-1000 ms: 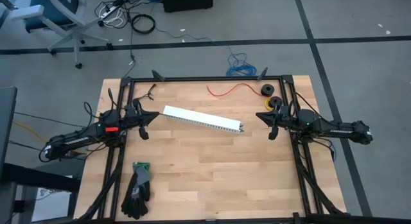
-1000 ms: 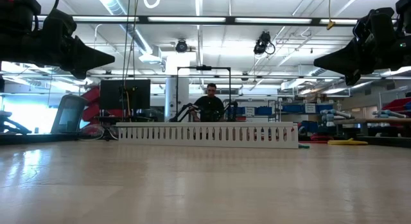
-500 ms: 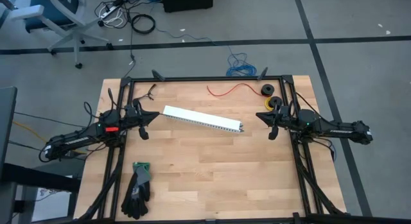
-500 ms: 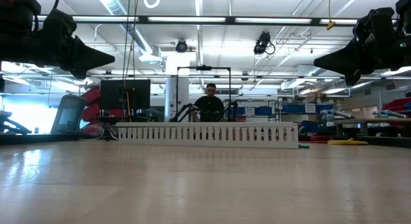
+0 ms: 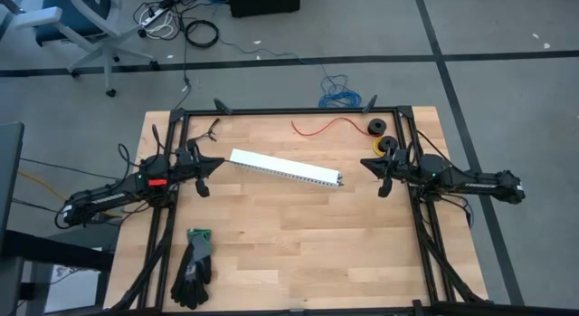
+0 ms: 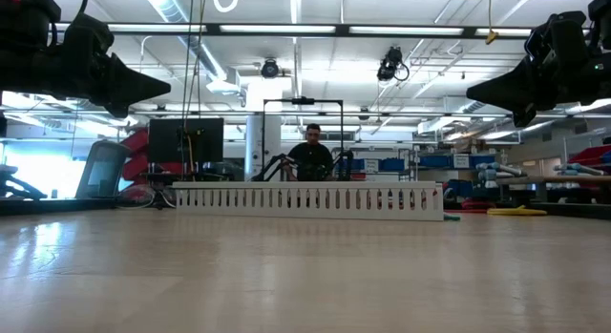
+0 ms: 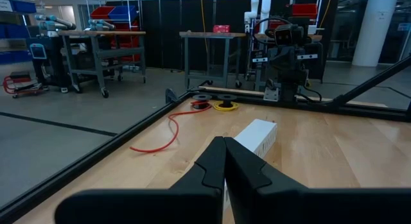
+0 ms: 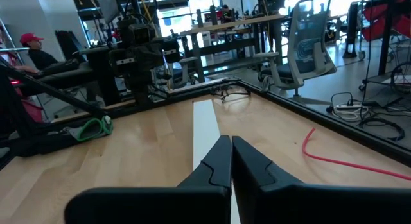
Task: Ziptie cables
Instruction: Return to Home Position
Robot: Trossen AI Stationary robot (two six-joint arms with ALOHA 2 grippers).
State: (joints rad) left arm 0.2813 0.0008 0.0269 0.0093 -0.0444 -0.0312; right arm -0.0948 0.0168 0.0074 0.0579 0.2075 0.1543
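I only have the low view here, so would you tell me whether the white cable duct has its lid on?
Observer: Yes; from above, the white cable duct shows a plain, closed top.
Operator: Thank you. Are both grippers' jaws shut?
Observer: Yes; the wrist views show the left gripper and the right gripper with jaws pressed together, holding nothing.
Operator: Does anything else lie out of my sight?
Observer: Dark gloves lie on the left arm's side of the table, apart from the duct.
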